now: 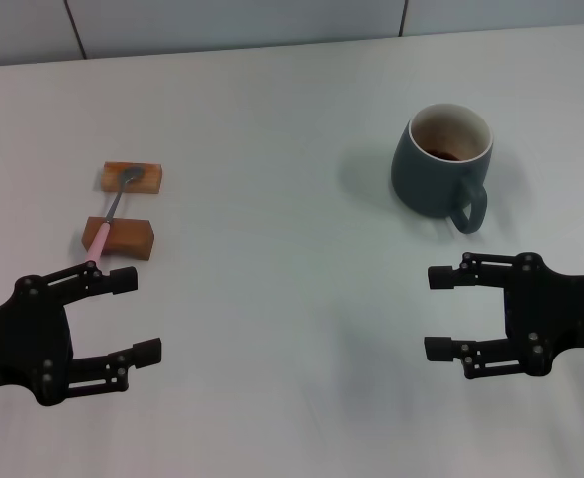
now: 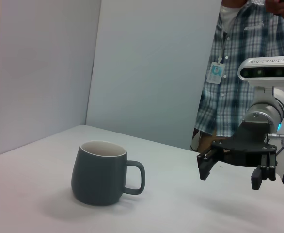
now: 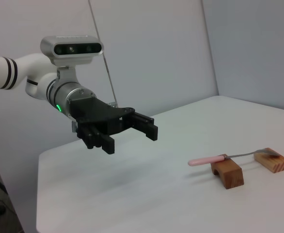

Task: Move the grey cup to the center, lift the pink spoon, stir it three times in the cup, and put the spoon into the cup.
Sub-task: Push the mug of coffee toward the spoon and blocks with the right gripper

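Left gripper (image 1: 143, 316) and right gripper (image 1: 435, 313) low over the bench (image 1: 272, 199), jaws spread wide (maybe just above it), gripping nothing.

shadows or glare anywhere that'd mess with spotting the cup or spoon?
Head view: soft shadow left of the grey cup, no glare; pink spoon sharp across two wooden blocks. Left wrist view: faint shadow under the cup, right tool dark but crisp. Right wrist view: even light, left tool and spoon clear.
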{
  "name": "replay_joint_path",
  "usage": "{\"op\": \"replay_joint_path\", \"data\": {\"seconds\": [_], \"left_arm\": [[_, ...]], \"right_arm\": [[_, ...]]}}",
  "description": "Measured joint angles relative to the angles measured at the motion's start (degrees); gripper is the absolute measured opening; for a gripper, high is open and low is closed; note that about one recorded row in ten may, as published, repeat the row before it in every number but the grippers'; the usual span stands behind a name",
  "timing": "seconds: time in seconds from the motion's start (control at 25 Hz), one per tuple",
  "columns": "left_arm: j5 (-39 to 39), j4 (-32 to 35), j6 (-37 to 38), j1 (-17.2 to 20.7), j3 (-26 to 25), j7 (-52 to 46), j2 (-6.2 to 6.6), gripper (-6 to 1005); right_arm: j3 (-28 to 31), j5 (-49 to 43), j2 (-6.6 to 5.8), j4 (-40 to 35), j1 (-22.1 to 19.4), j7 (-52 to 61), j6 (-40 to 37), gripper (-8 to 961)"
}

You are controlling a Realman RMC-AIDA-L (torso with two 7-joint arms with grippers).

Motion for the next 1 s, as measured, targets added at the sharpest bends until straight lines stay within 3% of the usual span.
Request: {"op": "replay_joint_path", "data": {"seconds": [0.4, 0.68, 0.88, 1.0], "left_arm": [[0.0, 0.0, -0.2, 0.0, 0.0, 0.2, 0.0, 833], [-0.1, -3.8, -2.0, -2.4, 0.0, 1.3, 0.04, 831], [-0.3, -8.0, -2.9, -4.4, 0.0, 4.3, 0.0, 830], [-0.2, -9.7, -3.9, -5.5, 0.3, 5.0, -0.03, 830]], "right_arm": [[0.4, 0.9, 0.08, 0.0, 0.0, -0.1, -0.1, 820], [2.5, 13.0, 0.04, 0.5, -2.5, -0.2, 4.9, 814], [8.1, 21.1, 0.02, 4.1, -3.9, -0.5, 10.6, 809], [17.1, 24.8, -0.29, 10.1, -3.5, -2.2, 14.4, 806]]}}
